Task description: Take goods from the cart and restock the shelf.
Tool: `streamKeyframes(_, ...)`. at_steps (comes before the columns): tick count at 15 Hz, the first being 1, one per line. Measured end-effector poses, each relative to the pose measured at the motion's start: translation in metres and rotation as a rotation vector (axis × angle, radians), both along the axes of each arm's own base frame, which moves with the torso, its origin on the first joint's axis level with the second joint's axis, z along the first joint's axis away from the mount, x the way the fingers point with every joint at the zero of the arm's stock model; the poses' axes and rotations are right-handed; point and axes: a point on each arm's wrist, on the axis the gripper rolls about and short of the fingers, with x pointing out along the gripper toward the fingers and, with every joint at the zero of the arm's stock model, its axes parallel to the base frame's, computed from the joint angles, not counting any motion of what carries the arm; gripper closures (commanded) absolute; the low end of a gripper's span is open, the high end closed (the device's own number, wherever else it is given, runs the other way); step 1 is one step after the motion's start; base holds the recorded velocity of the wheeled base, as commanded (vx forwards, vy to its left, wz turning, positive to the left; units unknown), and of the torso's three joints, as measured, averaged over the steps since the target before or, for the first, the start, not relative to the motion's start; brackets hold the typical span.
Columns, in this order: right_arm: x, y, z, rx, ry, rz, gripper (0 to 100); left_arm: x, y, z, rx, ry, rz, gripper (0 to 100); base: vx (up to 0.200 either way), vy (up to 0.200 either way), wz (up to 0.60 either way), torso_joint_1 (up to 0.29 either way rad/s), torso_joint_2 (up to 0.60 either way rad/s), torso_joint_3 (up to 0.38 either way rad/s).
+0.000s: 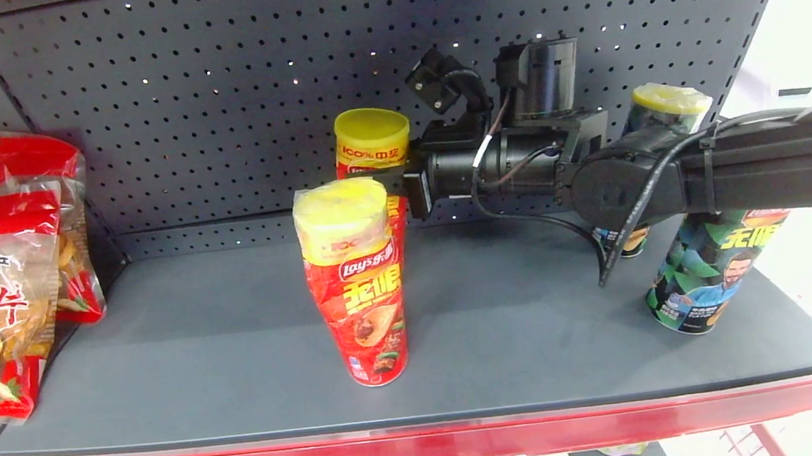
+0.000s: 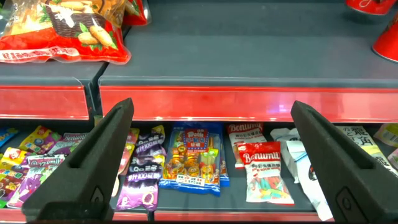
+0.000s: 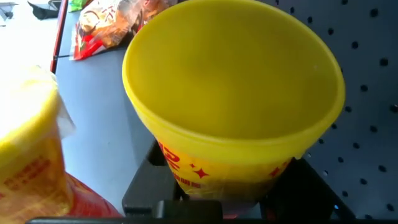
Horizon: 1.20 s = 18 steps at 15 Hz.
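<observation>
the right gripper (image 1: 393,182) holds a yellow-lid chip can (image 1: 371,141) on the shelf (image 1: 225,347). the left gripper (image 2: 212,106) is wide open.

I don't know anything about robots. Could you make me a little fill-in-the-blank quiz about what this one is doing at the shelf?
1. The right pincer is shut on a red can with a ____ lid.
2. The left pincer is ____, holding nothing.
3. The red snack bags sit at the ____ end of the shelf.

Missing words: yellow; open; left.
</observation>
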Motion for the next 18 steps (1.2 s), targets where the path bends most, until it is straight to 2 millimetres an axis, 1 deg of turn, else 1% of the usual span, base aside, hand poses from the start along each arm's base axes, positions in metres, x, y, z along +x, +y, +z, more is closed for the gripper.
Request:
streamKeyframes(15,0.001,0.000,-0.022,-0.059,0.008,0.029,100,0.000,0.000,0.000,0.000,0.000,0.000,0,0.000,0.000,0.00,0.000,0.00,0.000)
streamKeyframes(16,0.001,0.000,-0.023,-0.062,0.009,0.029,0,0.000,0.000,0.000,0.000,0.000,0.000,0,0.000,0.000,0.00,0.000,0.00,0.000)
streamKeyframes(18,0.001,0.000,-0.028,-0.075,0.025,0.030,0,0.000,0.000,0.000,0.000,0.000,0.000,0,0.000,0.000,0.00,0.000,0.00,0.000)
